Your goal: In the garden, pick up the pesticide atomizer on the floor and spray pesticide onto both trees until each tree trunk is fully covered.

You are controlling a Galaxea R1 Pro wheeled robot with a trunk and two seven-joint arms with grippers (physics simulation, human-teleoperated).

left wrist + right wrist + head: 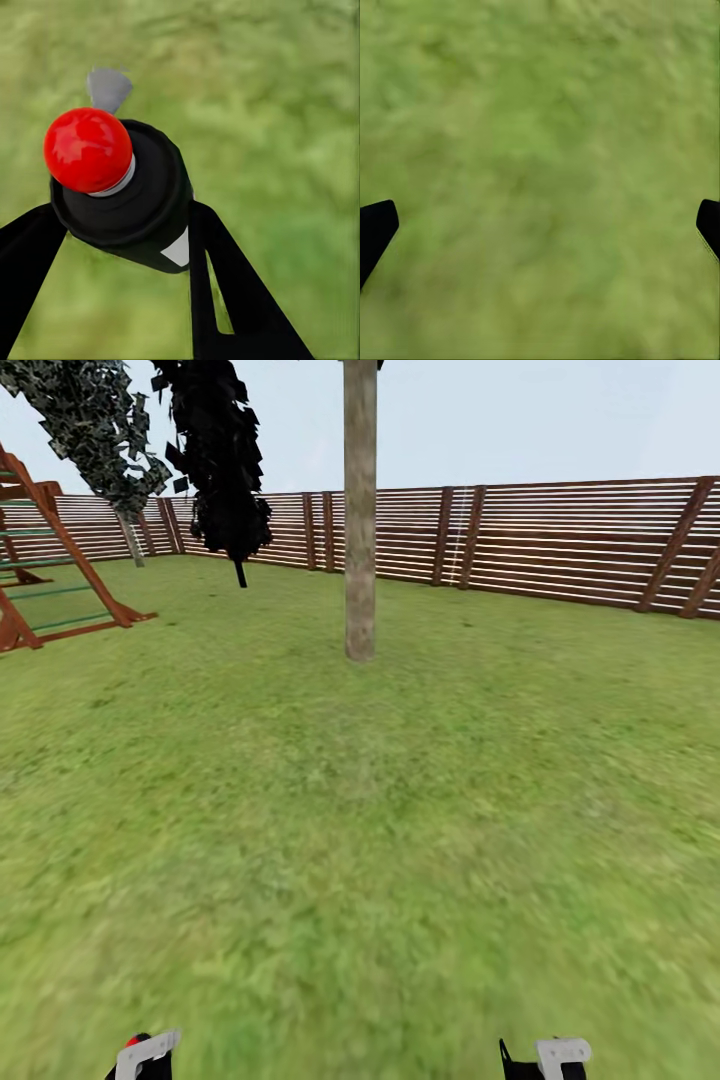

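One pesticide atomizer [127,199], dark with a red tip, clamped between the two black fingers [225,285] of the left gripper [124,225], held above the grass floor [285,112]. Right gripper [540,225] spread wide, grasping nothing. Ahead: one bare tree trunk [360,510], two dark-leaved trees [215,450], one slatted fence [560,540], one wooden playhouse [40,550].
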